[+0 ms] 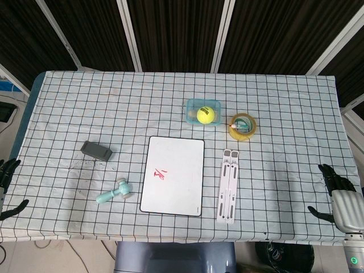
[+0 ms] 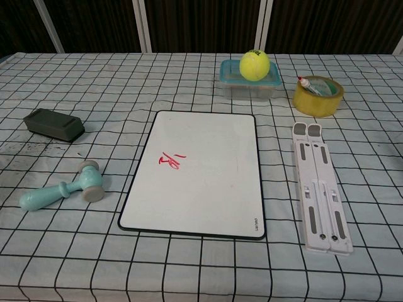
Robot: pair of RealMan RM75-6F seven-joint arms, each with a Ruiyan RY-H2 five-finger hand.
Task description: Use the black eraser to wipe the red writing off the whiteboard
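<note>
The whiteboard (image 1: pixel 173 175) (image 2: pixel 197 173) lies flat at the table's front centre, with a small patch of red writing (image 1: pixel 160 174) (image 2: pixel 170 160) on its left half. The black eraser (image 1: pixel 95 151) (image 2: pixel 53 123) rests on the cloth well to the left of the board, untouched. My left hand (image 1: pixel 7 186) shows at the far left edge of the head view, fingers spread and holding nothing. At the front right corner my right hand (image 1: pixel 340 197) is also spread and holds nothing. Neither hand appears in the chest view.
A mint-coloured toy hammer (image 1: pixel 114 194) (image 2: pixel 62 187) lies between eraser and board. A white folding stand (image 1: pixel 228 185) (image 2: pixel 318 186) sits right of the board. Behind it are a tennis ball (image 1: pixel 205 115) (image 2: pixel 254 65) on a clear box and a yellow tape roll (image 1: pixel 242 125) (image 2: pixel 318 95).
</note>
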